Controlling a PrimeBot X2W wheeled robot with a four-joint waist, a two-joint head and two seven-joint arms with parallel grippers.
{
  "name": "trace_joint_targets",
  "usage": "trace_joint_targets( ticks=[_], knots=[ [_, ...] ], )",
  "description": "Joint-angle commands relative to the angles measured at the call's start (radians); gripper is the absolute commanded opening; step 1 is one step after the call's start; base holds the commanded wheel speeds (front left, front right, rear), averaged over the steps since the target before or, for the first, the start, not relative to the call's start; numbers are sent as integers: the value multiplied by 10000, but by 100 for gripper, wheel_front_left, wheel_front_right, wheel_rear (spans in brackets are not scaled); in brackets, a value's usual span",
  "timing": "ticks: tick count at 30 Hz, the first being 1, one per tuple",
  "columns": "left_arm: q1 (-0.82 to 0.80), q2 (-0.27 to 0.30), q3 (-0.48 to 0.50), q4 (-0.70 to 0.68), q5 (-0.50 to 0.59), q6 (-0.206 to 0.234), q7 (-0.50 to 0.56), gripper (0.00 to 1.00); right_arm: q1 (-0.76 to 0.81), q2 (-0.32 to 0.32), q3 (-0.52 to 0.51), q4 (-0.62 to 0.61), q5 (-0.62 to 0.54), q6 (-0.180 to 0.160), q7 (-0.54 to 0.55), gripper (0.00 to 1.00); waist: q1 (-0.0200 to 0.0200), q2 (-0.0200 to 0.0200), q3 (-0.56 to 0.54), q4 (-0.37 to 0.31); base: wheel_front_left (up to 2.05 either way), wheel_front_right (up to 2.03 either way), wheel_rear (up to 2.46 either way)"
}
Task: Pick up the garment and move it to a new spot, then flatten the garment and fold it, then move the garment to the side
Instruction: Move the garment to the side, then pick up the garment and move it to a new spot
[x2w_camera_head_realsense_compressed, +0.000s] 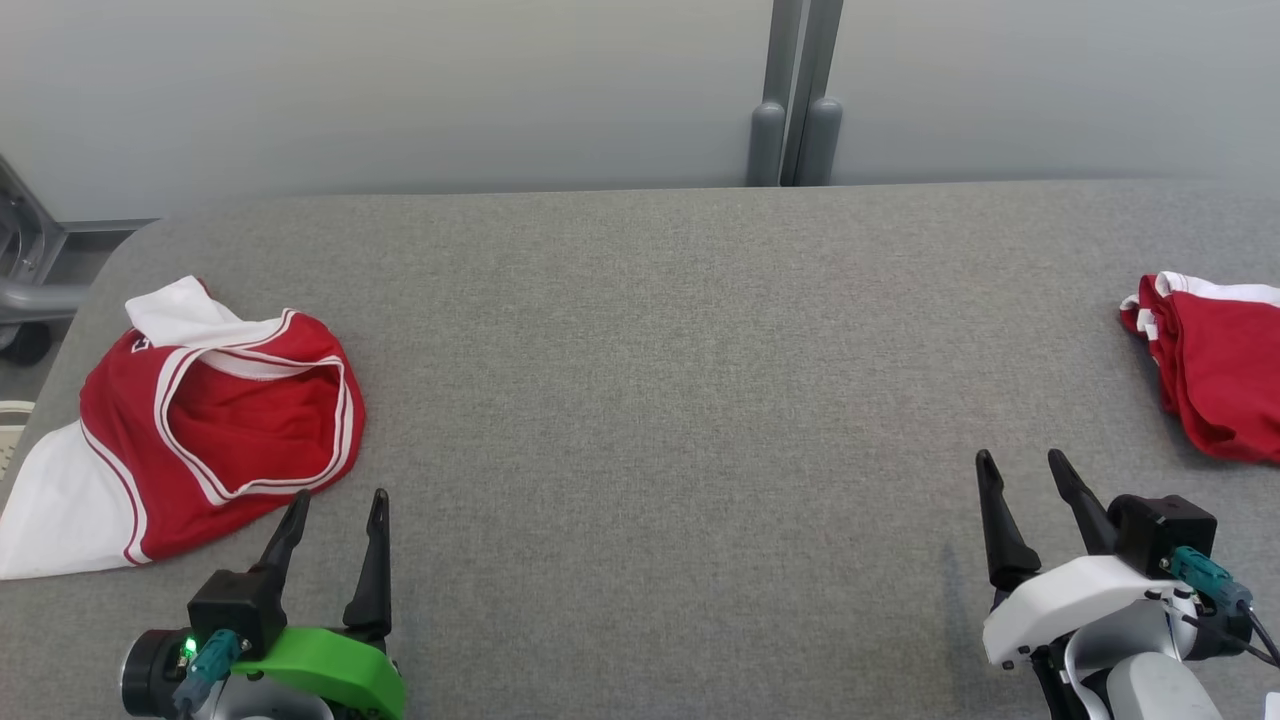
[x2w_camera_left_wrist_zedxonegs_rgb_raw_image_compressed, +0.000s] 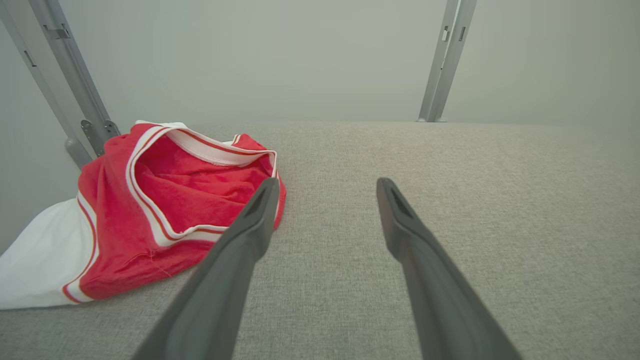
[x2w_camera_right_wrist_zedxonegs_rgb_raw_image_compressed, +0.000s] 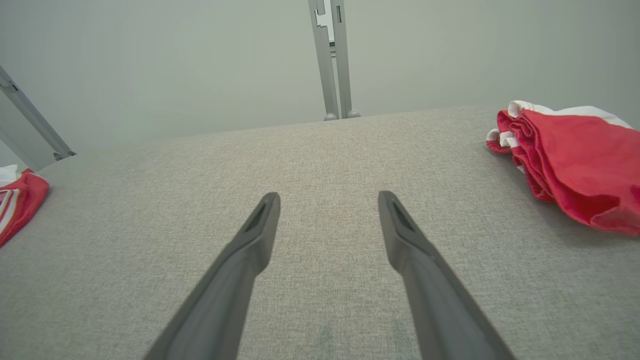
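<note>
At the far left of the grey desk lies the crumpled garment, a red sleeveless top with white trim and a white panel trailing toward the desk's left edge. Its opening gapes upward and the cloth is heaped on itself, so I take this to be the piece waiting to be picked up, and none of the task looks done on it yet.

Just beside its near hem hovers the left gripper. Its two dark fingers are spread wide with nothing between them, pointing away from the robot. In the left wrist view one finger lines up with the red hem, though I cannot tell whether it touches. That placement reads as a ready stance for reaching in and pinching the cloth.

The middle of the desk is bare fabric, which is probably where the flattening and folding are meant to happen. Two grey posts stand behind it against the pale wall.

Further right, the right gripper sits low at the near edge, also fully spread and holding nothing, well apart from any cloth.

At the far right edge rests a second garment, red and white too, bunched compactly as if set aside.
</note>
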Motion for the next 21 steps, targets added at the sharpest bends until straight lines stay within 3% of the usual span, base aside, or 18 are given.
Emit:
trace_joint_targets(
  ticks=[1, 12, 21],
  knots=[
    [33, 49, -3, -1, 118, -1, -77, 100, -44, -9, -1, 38, 70, -11, -60, 100, 1, 0, 16, 17, 0, 0, 0],
    [-78, 73, -74, 130, 59, 11, -74, 100, -94, -10, 225, 183, 189, -11, -58, 100, 1, 0, 27, 397, 0, 0, 0],
    [90, 179, -7, 154, -10, 136, -79, 100, 67, -11, 520, 267, 312, -12, -143, 100, 1, 0, -131, 1637, 0, 0, 0]
  ],
)
